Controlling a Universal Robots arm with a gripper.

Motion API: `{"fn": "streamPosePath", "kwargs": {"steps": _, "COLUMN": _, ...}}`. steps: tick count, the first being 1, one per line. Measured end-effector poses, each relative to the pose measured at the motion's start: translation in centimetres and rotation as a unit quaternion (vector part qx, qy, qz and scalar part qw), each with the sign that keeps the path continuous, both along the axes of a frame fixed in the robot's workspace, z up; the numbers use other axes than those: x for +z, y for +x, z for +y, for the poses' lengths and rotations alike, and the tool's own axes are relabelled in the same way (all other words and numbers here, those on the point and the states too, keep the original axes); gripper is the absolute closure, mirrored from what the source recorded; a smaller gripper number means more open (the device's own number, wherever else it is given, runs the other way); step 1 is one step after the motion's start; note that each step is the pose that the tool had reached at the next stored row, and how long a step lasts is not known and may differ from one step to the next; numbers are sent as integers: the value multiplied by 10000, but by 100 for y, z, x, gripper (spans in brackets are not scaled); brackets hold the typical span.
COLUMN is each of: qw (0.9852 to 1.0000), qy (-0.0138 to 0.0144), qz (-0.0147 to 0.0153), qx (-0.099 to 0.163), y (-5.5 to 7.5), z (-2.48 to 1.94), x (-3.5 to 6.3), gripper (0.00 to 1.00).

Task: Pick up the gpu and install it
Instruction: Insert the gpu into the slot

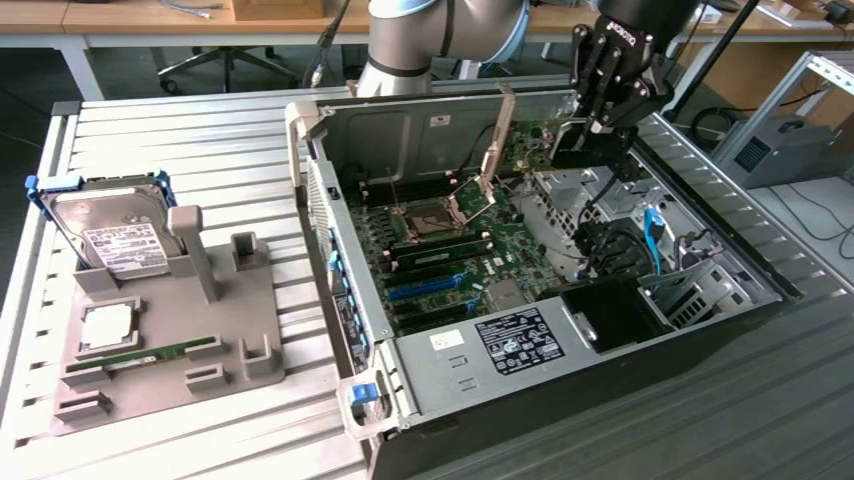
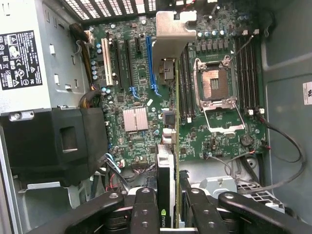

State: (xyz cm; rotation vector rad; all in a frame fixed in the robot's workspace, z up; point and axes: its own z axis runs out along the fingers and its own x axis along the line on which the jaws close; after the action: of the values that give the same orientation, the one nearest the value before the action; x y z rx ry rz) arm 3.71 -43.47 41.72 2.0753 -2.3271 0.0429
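My gripper (image 1: pixel 603 118) hangs over the far end of the open computer case (image 1: pixel 350 310) in the exterior view, shut on the gpu (image 1: pixel 585 152), a black card held on edge. The wrist view looks straight down the card: the gpu (image 2: pixel 165 165) runs edge-on away from my gripper (image 2: pixel 171 214), a black finger (image 2: pixel 145 209) pressing each side. Its silvery bracket (image 2: pixel 173 29) stands at the far end. The card hovers above the motherboard (image 2: pixel 136 92), lined up beside the blue expansion slot (image 2: pixel 151 63).
Black fan shroud (image 2: pixel 58 141) and power supply (image 2: pixel 24 53) flank the slots. The CPU socket (image 2: pixel 214 87) lies on the other side. On the exterior view's left, a grey fixture (image 1: pixel 174 330) holds a hard drive (image 1: pixel 114 235), a CPU (image 1: pixel 104 328) and a memory stick (image 1: pixel 154 352).
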Motion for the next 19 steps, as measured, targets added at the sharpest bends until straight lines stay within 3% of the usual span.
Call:
{"fn": "streamPosePath", "kwargs": {"steps": 3, "qw": 10000, "qy": 0, "qz": 4, "qx": 0, "y": 0, "z": 0, "x": 0, "gripper": 73}}
{"fn": "streamPosePath", "kwargs": {"steps": 5, "qw": 10000, "qy": -1, "qz": 48, "qx": 0, "y": -1, "z": 0, "x": 1, "gripper": 73}}
{"fn": "streamPosePath", "kwargs": {"steps": 7, "qw": 9999, "qy": -1, "qz": 115, "qx": 0, "y": 0, "z": 0, "x": 0, "gripper": 73}}
{"fn": "streamPosePath", "kwargs": {"steps": 19, "qw": 9997, "qy": -2, "qz": 115, "qx": 213, "y": 0, "z": 0, "x": -28, "gripper": 73}}
